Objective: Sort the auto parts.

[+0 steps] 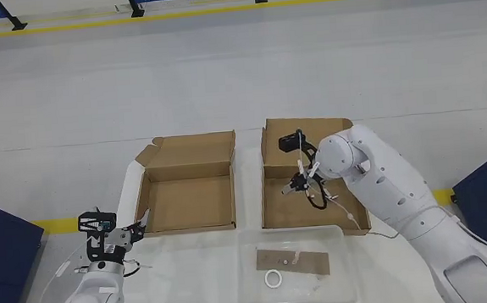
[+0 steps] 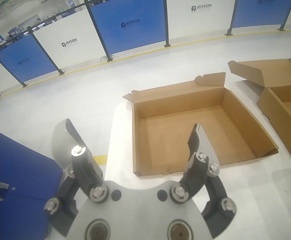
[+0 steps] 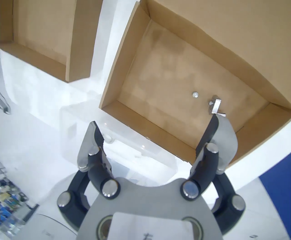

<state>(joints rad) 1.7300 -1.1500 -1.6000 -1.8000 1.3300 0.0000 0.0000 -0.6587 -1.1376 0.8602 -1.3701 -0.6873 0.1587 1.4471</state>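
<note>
The right arm [image 1: 372,170] hides part of the right box [image 1: 280,213]. The little parts [image 1: 295,256] in the clear tray [image 1: 344,290] include a white ring.

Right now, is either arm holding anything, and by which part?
Nothing is held. Both arms' jaws stand open and empty. The right ones hang over the right box, where a small nut and a metal clip lie loose.

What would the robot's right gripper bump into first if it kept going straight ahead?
Probably the bare floor of the open brown cardboard box, though depth is unclear. The right gripper points into it; the small silver metal bracket lies aside.
</note>
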